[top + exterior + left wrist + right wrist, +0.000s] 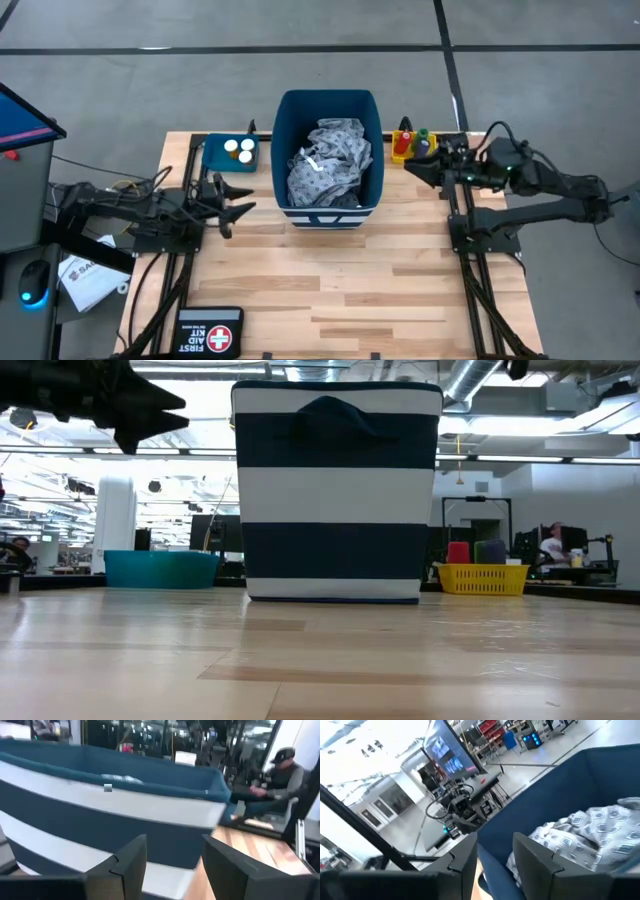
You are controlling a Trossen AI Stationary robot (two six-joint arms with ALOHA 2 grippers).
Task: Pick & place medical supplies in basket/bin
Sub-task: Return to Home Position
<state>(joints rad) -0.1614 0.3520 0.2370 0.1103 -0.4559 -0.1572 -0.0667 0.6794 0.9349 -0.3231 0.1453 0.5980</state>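
Fingers [127, 865] on your left gripper [240, 198] stand apart with nothing between them, level with the blue bin's left wall in the overhead frame. Your right gripper [412, 166] is spread and empty too, its fingers [532, 857] pointing at the bin from the right side. I'd judge both arms are clearing off with the sorting apparently done.

The gown [328, 165] lies crumpled inside the blue bin [330, 100] at upper centre, which suits bulky cloth in a deep container. Small bottles [238, 150] sit in the teal tray [212, 160] just left of the bin. A red cylinder [402, 141], a green cylinder [422, 133] and a dark roll [425, 147] sit in the yellow tray [483, 578] just right of it, near your right gripper. The shallow walls likely keep these small pieces from rolling. The first aid pouch [210, 335] lies well apart at the lower left edge.

Your table [330, 280] is pale wood planking. Beyond it is an open workshop with ceiling ducts and screens, and a seated person [553, 545] at the right of the low frame.
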